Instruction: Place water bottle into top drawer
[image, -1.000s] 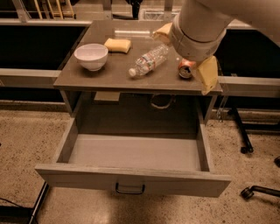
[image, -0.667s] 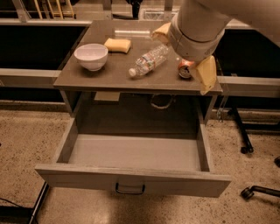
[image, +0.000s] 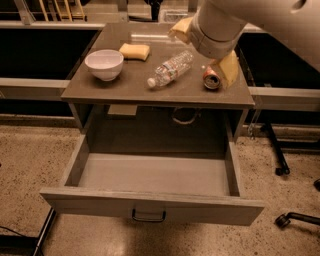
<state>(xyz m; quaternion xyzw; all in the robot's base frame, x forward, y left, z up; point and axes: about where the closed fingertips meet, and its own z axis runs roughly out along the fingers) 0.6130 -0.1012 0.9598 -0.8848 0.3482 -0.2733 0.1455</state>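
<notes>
The water bottle (image: 170, 68), clear with a white cap, lies on its side in the middle of the cabinet top. The top drawer (image: 150, 204) stands pulled fully out below it, empty, with its dark handle (image: 148, 216) at the centre of the front panel. My gripper (image: 205, 49) hangs over the right part of the cabinet top, just right of and above the bottle. Its two yellow fingers (image: 229, 67) are spread wide apart and hold nothing.
A white bowl (image: 104, 64) stands at the left of the cabinet top (image: 100, 90), with a yellow sponge (image: 134, 51) behind it. An orange soda can (image: 211, 79) lies by my right finger. Chair wheels (image: 285, 219) stand on the floor at the right.
My gripper has shifted slightly back and to the left, away from the can. The bottle, can, bowl and drawer have not moved.
</notes>
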